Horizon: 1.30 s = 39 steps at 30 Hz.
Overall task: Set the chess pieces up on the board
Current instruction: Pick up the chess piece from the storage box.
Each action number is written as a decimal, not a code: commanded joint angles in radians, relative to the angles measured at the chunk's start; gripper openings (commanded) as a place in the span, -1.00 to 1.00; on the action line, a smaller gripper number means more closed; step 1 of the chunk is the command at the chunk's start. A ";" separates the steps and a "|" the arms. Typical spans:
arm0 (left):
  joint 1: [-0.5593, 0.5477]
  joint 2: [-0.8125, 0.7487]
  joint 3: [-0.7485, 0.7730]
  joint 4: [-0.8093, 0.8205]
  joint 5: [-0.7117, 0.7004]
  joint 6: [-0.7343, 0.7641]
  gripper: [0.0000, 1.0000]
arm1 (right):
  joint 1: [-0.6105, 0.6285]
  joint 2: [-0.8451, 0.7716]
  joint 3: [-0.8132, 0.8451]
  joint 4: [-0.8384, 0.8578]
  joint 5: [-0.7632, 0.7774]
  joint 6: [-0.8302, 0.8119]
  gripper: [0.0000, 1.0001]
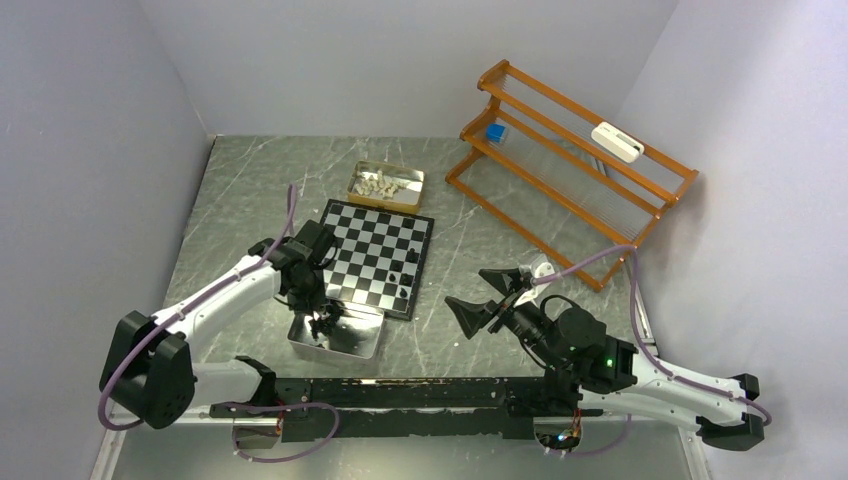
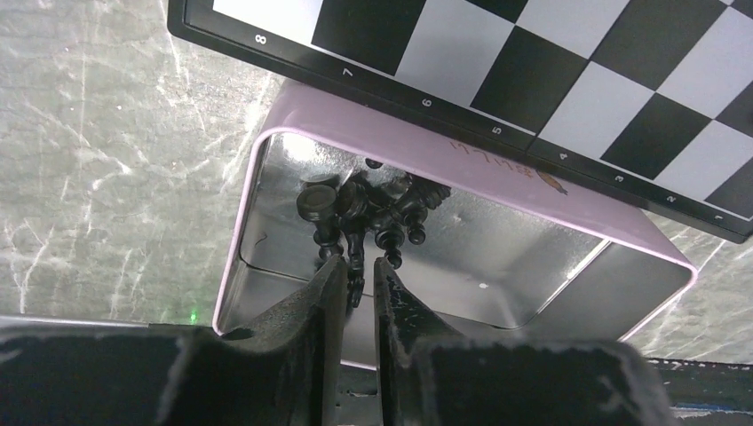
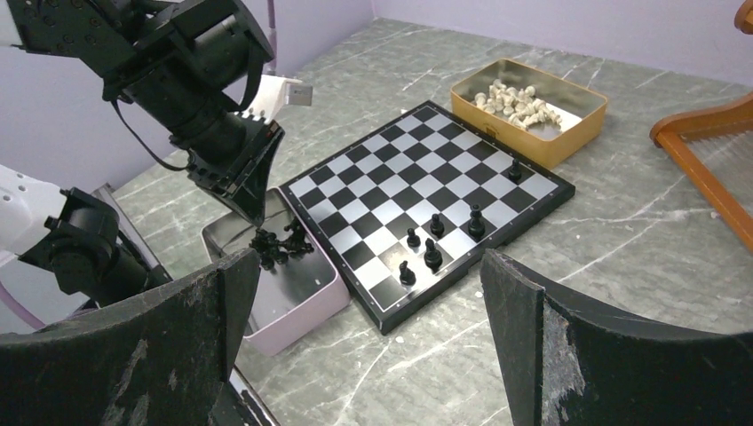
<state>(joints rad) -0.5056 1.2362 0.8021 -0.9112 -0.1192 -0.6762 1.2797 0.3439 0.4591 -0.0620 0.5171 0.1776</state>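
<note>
The square black-and-white chequered board (image 1: 375, 250) lies flat on the grey marbled counter (image 1: 250, 190). It is turned a little, so one corner points toward the arm bases. Six glossy black chess pieces (image 3: 432, 255) stand upright on squares along its right-hand side, with their long axes vertical. The right wrist view shows each of them singly, while from above they are only dark specks.

A heap of black pieces (image 2: 364, 209) lies inside a rectangular tin (image 2: 257, 186), pale pink outside and bare silver within, just beside the board's near edge. These pieces are tipped over and tangled, pointing several ways, and a few show their round bases to the left wrist camera.

The left end effector (image 2: 358, 264) hangs inside this tin. Its fingers (image 2: 324, 302) are drawn nearly together, with one black piece between the tips. That piece's long axis runs roughly along the fingers. Whether the pads actually press it I cannot tell. The top view hides that gap behind the wrist.

The right end effector (image 3: 364, 266) is spread wide and holds nothing. It hovers over bare counter to the right of the board, well apart from it.

The cream-white chess pieces (image 3: 515, 102) lie jumbled in a gold rectangular tin (image 3: 568, 120) near the board's far edge. Only the top view shows the whole orange wooden rack (image 1: 570, 170) at the far right.
</note>
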 commanded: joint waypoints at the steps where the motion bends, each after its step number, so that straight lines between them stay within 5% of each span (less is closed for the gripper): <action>1: 0.009 0.029 -0.002 0.009 0.013 -0.022 -0.56 | 0.004 0.000 0.008 0.007 0.015 -0.016 1.00; 39: 0.009 0.132 -0.017 0.030 0.045 -0.024 -0.55 | 0.004 -0.076 -0.001 -0.022 0.022 -0.023 1.00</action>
<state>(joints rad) -0.5056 1.3674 0.7879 -0.9016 -0.0998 -0.6964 1.2797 0.2829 0.4591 -0.0807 0.5247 0.1562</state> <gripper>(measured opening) 0.231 0.997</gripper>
